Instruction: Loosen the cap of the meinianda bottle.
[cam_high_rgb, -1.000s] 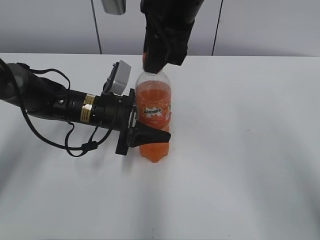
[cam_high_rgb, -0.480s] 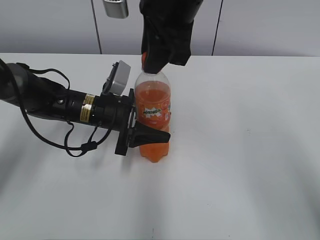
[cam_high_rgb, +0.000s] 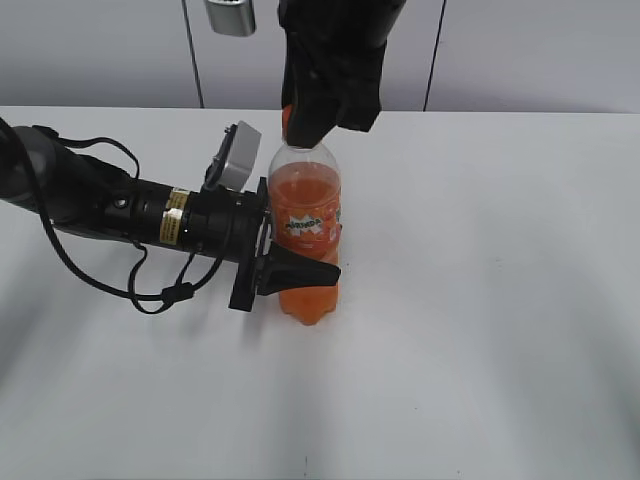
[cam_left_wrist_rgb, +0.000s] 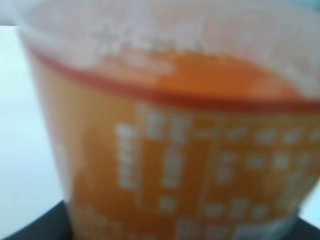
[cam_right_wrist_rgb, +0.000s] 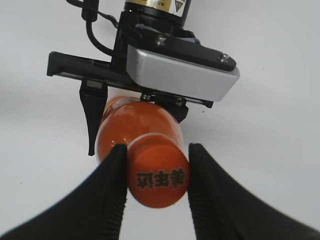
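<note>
While the left gripper (cam_high_rgb: 300, 272) clamps the upright meinianda bottle (cam_high_rgb: 308, 230) near the table's (cam_high_rgb: 500, 300) middle, the right gripper (cam_right_wrist_rgb: 156, 176) hangs directly above along the bottle's vertical axis, fingers pinching the cap (cam_right_wrist_rgb: 158, 177) from both sides.

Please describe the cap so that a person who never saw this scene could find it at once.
Start at the white table, where the meinianda bottle of orange drink stands upright, clamped by the left tool. The cap sits on its very top, between the right tool's black fingers. It is small, round and orange, with dark lettering on top.
</note>
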